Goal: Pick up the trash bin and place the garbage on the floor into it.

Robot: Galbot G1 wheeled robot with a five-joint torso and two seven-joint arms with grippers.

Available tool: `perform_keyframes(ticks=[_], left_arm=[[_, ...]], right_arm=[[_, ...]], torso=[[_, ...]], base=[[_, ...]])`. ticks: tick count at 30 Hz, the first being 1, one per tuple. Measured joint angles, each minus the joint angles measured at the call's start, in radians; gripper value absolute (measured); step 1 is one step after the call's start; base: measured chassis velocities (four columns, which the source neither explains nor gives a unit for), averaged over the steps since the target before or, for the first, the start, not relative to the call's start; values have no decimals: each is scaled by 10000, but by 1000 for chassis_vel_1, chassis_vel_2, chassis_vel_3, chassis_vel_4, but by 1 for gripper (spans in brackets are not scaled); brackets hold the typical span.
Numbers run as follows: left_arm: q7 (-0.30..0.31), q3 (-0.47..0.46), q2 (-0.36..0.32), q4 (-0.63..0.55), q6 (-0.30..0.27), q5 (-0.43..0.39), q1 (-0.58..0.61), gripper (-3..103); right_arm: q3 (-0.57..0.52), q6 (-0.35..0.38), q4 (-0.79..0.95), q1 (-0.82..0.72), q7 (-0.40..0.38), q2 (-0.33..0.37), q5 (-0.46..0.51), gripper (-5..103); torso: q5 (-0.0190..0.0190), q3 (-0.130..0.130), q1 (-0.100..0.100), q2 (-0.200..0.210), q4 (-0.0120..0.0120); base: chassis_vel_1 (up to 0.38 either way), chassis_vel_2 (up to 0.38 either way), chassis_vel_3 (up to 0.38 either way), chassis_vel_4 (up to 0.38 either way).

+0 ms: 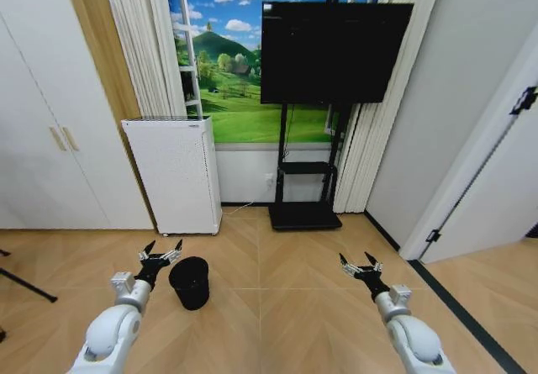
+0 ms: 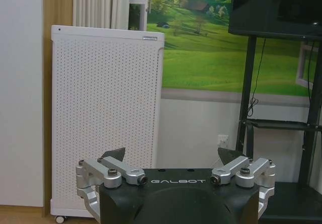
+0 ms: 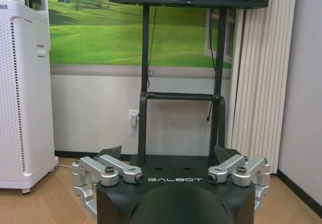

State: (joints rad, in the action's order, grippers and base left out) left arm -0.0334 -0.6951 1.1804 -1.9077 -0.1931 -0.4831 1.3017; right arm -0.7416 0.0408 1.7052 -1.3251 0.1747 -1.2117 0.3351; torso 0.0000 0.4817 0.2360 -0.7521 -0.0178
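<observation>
black-tipped and spread wide, the left gripper [image 1: 160,251] hovers with nothing in it just beside the rim of the trash bin [image 1: 190,282], which stands upright on the wooden floor [image 1: 286,307] to its right. the right gripper [image 1: 361,264] is likewise splayed and empty, well apart over bare floor. beyond the bin stands a white perforated appliance [image 1: 175,172], and a dark screen on a black stand [image 1: 332,55] is further right against the wall.

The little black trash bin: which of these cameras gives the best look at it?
The head view: the trash bin stands whole on the wooden floor, just beside the open left gripper. Both wrist views look toward the wall, without the bin in sight.
</observation>
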Motion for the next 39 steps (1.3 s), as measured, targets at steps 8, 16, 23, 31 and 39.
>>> perform_keyframes(ticks=[8,16,23,31,39], left_arm=[[67,130,18,19,-16,2,-69,100],[165,237,60,-63,-58,39,-45,100],[212,238,87,-181,-97,51,32,100],[262,235,195,-240,-99,135,140,100],[522,575,275,-234,41,224,145,100]], right_arm=[[4,-221,-275,23,-21,41,-104,100],[3,-421,-473,37,-18,135,-114,100],[-11,-459,-494,44,-7,205,-75,100],[-28,-760,-523,-30,-2,186,-98,100],[7,-597,-415,-152,-36,19,1115,100]], torso=[[8,-1,-1,1,-1],[-6,-3,-4,0,-2],[3,-2,-2,1,-1],[-1,-2,-2,1,0],[2,-4,-8,-2,-2]], base=[[151,-163,-167,174],[225,-209,-233,217],[201,-214,-207,210],[206,-206,-196,216],[125,-134,-104,116]])
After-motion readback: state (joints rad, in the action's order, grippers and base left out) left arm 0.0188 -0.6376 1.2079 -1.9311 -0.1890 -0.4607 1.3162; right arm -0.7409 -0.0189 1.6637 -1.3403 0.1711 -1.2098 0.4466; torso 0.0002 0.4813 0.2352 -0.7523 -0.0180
